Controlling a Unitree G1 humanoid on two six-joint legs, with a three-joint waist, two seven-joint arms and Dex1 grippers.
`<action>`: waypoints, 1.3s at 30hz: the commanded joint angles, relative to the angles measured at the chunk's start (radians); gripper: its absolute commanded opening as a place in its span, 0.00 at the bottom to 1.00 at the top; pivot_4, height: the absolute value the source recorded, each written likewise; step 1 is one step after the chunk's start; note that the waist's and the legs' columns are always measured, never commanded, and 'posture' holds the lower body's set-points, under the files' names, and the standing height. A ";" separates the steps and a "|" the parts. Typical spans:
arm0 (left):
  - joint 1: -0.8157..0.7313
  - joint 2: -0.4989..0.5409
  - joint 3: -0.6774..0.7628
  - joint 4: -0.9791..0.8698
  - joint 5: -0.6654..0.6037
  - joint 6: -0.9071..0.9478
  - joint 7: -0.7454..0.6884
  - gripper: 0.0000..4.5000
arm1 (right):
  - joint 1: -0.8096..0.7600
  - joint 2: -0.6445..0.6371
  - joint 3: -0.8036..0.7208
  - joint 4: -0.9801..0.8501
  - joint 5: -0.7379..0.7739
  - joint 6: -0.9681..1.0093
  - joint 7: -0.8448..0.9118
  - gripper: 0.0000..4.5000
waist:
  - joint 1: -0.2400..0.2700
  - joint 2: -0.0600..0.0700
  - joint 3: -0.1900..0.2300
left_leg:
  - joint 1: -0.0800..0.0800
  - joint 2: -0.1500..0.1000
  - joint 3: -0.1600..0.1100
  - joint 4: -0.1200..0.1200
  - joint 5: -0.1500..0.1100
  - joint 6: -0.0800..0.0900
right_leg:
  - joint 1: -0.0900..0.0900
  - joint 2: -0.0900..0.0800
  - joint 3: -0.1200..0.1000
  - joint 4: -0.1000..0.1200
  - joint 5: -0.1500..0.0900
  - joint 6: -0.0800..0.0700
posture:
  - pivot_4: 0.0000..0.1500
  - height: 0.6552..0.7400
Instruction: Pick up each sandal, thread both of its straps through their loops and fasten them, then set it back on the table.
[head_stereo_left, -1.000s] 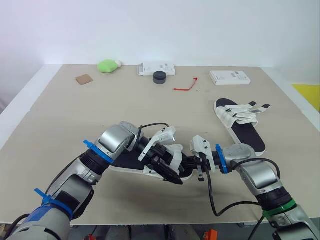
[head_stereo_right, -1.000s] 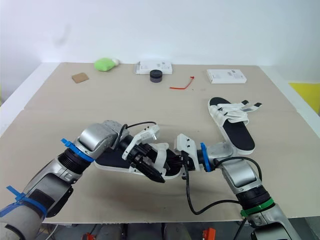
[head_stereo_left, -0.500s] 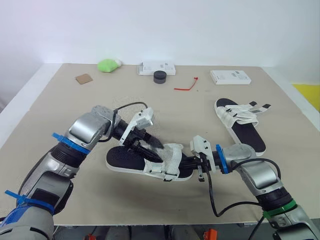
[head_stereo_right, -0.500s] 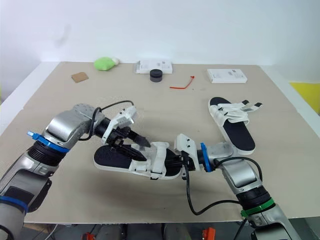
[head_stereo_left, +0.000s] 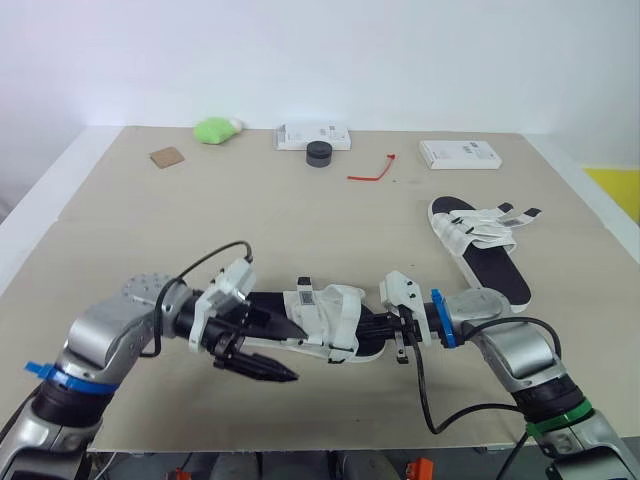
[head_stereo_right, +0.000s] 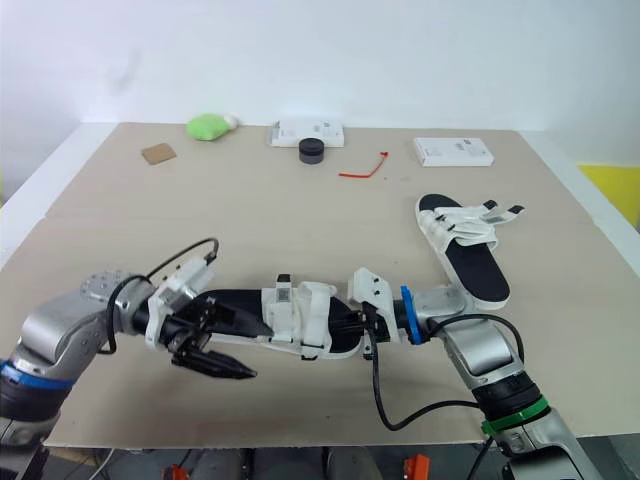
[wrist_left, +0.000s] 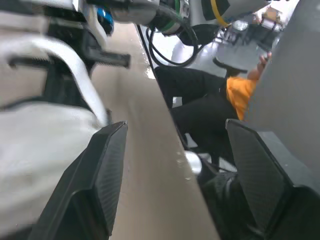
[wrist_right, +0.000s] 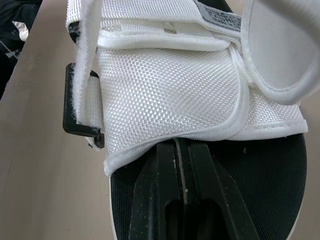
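The near sandal (head_stereo_left: 315, 318), black sole with white straps, lies across the table's front middle. My right gripper (head_stereo_left: 380, 328) is shut on top of its sole, just under the white strap (wrist_right: 170, 85), with a black buckle (wrist_right: 80, 107) beside it. My left gripper (head_stereo_left: 285, 355) is open at the sandal's near-left side with nothing between its fingers (wrist_left: 107, 170); the white strap (wrist_left: 45, 150) lies just beside one finger. The second sandal (head_stereo_left: 480, 245) lies on the table at the right, its straps loose.
Along the far edge sit a green lump (head_stereo_left: 215, 131), a white box (head_stereo_left: 313, 137), a black round piece (head_stereo_left: 319, 154), a red tie (head_stereo_left: 372, 172), another white box (head_stereo_left: 460, 154) and a brown card (head_stereo_left: 169, 158). A person in orange (wrist_left: 240, 95) sits beyond the table's front edge.
My left gripper left the strap, drew back to the near left and now stands open beside the sandal. The right gripper stayed shut in place.
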 joint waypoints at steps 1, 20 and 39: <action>0.116 0.018 0.009 -0.093 -0.015 0.019 0.084 0.72 | 0.032 -0.021 0.053 0.049 -0.051 0.049 -0.007 0.00 | 0.001 0.001 0.000 | 0.000 0.000 0.001 0.000 0.000 -0.001 | 0.000 -0.001 0.001 0.000 0.000 0.000 | 1.00 1.00; 0.192 -0.216 -0.159 0.158 0.276 -0.336 0.294 0.72 | 0.015 -0.078 0.091 -0.033 -0.036 0.131 0.060 0.00 | 0.012 0.001 -0.002 | -0.002 -0.004 0.006 0.000 -0.003 -0.004 | -0.003 -0.006 0.002 0.000 -0.002 0.000 | 1.00 1.00; 0.121 -0.122 -0.110 -0.015 0.089 -0.109 0.186 0.72 | -0.048 -0.021 0.133 0.017 -0.060 0.129 0.097 0.00 | 0.012 0.001 -0.002 | -0.001 -0.008 0.006 0.003 -0.002 -0.002 | -0.002 -0.009 0.001 0.000 -0.001 0.004 | 1.00 1.00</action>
